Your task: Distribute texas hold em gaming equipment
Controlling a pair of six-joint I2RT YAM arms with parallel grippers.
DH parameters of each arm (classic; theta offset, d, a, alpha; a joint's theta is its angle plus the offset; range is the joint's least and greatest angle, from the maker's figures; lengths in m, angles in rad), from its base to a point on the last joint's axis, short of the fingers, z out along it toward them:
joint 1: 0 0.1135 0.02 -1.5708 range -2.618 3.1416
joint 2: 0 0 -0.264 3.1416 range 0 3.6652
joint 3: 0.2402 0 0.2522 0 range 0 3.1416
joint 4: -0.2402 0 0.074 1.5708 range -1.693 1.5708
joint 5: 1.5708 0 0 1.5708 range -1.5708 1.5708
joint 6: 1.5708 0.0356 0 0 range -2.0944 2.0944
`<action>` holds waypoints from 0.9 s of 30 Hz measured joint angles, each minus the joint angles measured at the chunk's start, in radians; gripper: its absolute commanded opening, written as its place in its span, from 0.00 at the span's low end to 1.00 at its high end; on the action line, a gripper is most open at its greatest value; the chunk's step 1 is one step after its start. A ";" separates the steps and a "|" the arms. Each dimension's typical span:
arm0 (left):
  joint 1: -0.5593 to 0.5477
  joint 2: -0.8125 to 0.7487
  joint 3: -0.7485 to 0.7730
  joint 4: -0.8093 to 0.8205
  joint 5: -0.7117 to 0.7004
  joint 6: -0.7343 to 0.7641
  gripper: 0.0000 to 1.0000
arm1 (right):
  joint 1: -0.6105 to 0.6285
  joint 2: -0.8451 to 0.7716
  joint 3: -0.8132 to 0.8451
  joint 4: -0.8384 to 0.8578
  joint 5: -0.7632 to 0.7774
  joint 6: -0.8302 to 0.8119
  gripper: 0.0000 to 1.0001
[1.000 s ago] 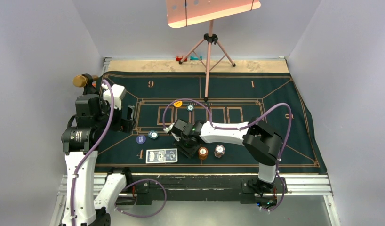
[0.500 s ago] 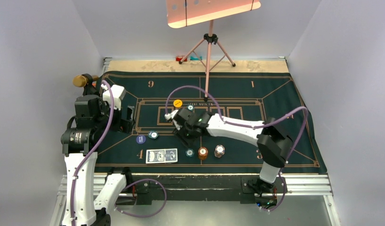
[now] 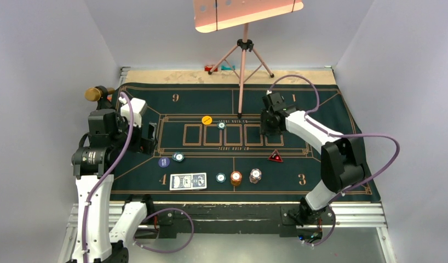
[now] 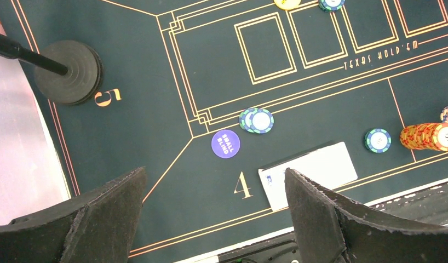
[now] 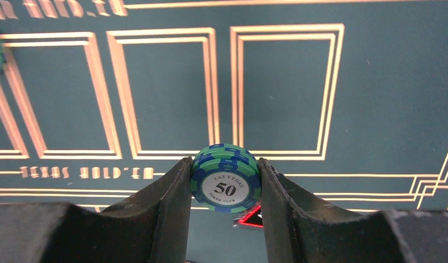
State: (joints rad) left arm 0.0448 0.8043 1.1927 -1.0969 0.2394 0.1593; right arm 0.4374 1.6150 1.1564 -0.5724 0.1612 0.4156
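Note:
My right gripper (image 3: 268,125) hangs over the right-hand card boxes of the mat, shut on a small stack of teal chips (image 5: 226,189) marked 50. The red triangular marker (image 3: 275,156) lies nearer, below it. Near the front edge lie the blue-backed cards (image 3: 188,181), a single teal chip (image 3: 220,177), an orange-brown stack (image 3: 236,177) and a white stack (image 3: 256,175). At the left, a blue disc (image 4: 225,143) sits next to more teal chips (image 4: 257,120). A yellow disc (image 3: 207,119) and another teal chip (image 3: 221,125) lie further back. My left gripper (image 4: 215,175) is open above the "4".
A pink tripod (image 3: 243,55) with a board stands at the back, one foot on the green felt mat (image 3: 320,104). A black round base (image 4: 68,71) with a rod sits by the "5" at the left. White walls close in on three sides.
The right arm swung from the near middle to the far right boxes with teal chips in its jaws. A single teal chip and the red marker now show. The left arm held still.

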 measured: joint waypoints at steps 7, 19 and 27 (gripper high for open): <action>0.000 0.003 0.000 0.000 0.000 0.009 1.00 | -0.032 0.050 -0.086 0.022 0.013 0.053 0.00; 0.000 0.005 0.000 -0.004 0.004 0.010 1.00 | -0.055 0.098 -0.130 0.064 0.051 0.116 0.02; 0.000 0.005 0.000 -0.004 0.011 0.015 1.00 | -0.058 0.082 -0.151 0.073 0.065 0.160 0.05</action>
State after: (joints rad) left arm 0.0448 0.8093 1.1927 -1.1007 0.2504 0.1745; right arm 0.3790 1.6966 1.0050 -0.4995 0.2264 0.5758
